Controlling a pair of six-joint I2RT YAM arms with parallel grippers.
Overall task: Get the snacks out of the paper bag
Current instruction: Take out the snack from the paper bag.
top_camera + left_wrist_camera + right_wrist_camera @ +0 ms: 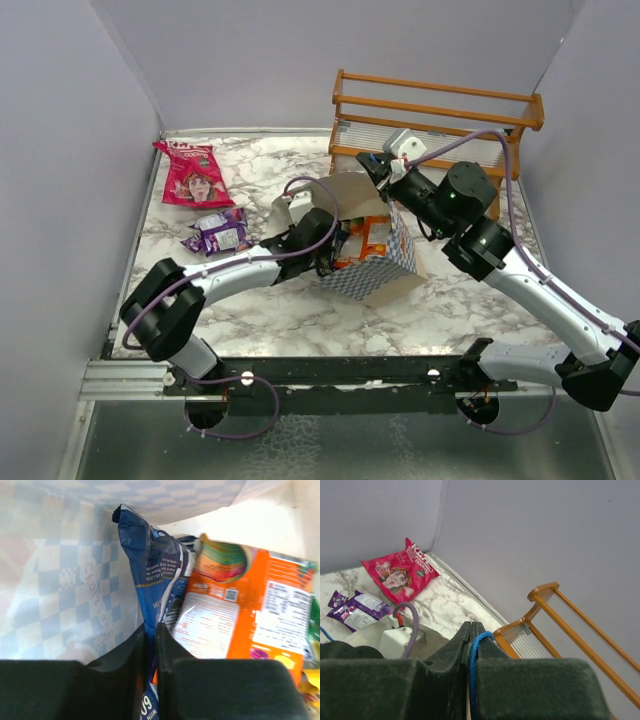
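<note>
Tabletop [300, 320] at far left is carrying the pink-red bag [195, 178] and purple packets [220, 235]. The left arm [230, 272] is stretching low into the paper bag [380, 275]. Only its wrist view is showing the left gripper [150, 630] clamping the blue packet [150, 560] beside an orange packet [235, 615]. The right arm [540, 285] is bending inward, with the right gripper [470, 630] pinching the blue cord handle [479, 641] near the wooden rack [440, 110].

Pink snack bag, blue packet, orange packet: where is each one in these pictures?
pink snack bag [198, 183], overhead view, on the printed face.
blue packet [150, 565], left wrist view, on its upper half.
orange packet [220, 622], left wrist view, on its white label panel.
</note>
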